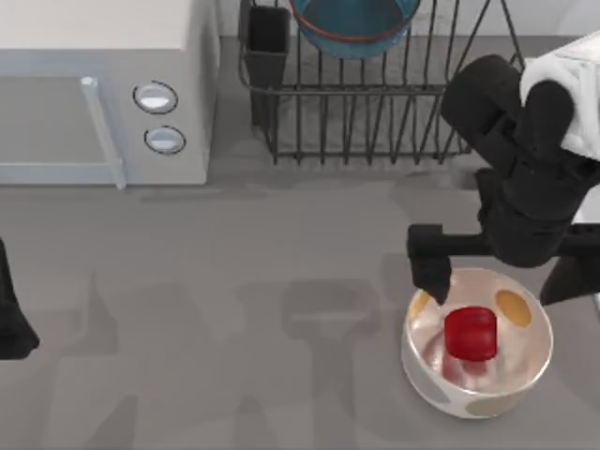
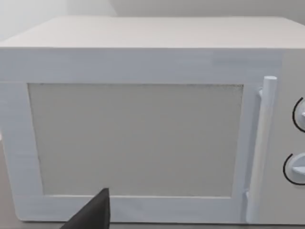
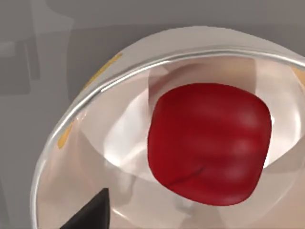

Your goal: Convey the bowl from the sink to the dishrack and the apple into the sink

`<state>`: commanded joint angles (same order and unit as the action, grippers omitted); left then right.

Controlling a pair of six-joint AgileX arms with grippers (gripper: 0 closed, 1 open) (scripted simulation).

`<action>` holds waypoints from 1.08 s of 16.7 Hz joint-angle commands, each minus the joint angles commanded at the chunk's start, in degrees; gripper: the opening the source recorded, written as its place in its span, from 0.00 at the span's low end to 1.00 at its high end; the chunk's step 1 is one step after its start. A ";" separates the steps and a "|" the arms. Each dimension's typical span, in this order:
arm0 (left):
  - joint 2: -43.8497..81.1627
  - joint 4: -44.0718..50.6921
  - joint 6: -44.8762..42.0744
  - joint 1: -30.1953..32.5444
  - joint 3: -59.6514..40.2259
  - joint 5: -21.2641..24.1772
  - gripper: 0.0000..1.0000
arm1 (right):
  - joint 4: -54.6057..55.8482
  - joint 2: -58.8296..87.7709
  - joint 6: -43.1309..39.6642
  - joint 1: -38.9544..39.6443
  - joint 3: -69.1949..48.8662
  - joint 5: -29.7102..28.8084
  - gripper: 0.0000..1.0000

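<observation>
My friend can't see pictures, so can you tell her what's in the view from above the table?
The right gripper hangs open over a spotted bowl holding the red apple, at the table's right. Behind it, the blue bowl sits in the dishrack, beside a white microwave. The left arm is parked at the left edge.

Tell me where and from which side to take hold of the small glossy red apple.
Grip the small glossy red apple across its rounded sides, coming straight down from above: it sits low inside the cream-white spotted bowl, whose raised wall blocks a sideways approach. The right tool hangs just above it, fingers spread.
</observation>
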<state>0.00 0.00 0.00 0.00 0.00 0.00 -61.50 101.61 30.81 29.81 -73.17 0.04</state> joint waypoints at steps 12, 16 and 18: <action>0.00 0.00 0.00 0.00 0.00 0.00 1.00 | 23.23 10.30 0.36 0.44 12.99 -0.10 1.00; 0.00 0.00 0.00 0.00 0.00 0.00 1.00 | 23.23 10.30 0.36 0.44 12.99 -0.10 0.92; 0.00 0.00 0.00 0.00 0.00 0.00 1.00 | 23.23 10.30 0.36 0.44 12.99 -0.10 0.77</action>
<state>0.00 0.00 0.00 0.00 0.00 0.00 -38.27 111.91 31.17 30.26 -60.18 -0.07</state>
